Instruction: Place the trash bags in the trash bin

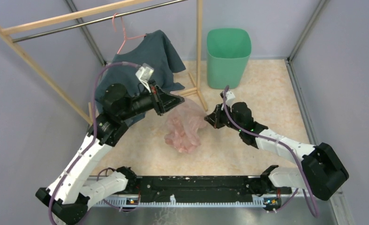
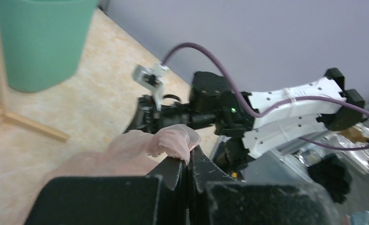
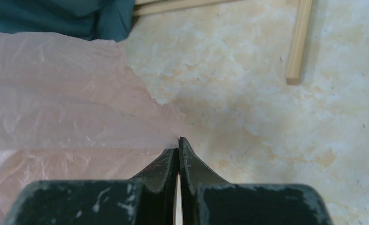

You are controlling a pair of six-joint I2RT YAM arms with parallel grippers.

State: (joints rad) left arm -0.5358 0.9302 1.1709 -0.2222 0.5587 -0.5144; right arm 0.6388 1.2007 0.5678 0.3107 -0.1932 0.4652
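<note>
I'm looking over a beige, marbled counter (image 1: 267, 136). The mint-green trash bin (image 1: 228, 56) is standing upright at its far side, near the wooden rack foot (image 1: 195, 92), which is lying flat on it. The pink trash bag (image 1: 185, 131) is bunching mid-counter; I can't tell whether it is touching.

No text, label, brand, number or sign can be read in any of the three views. The small lit circuit boards (image 1: 132, 200) at the ends of the black metal base rail (image 1: 196, 188), at 6 o'clock in the top view, are too small to show any marking.
</note>
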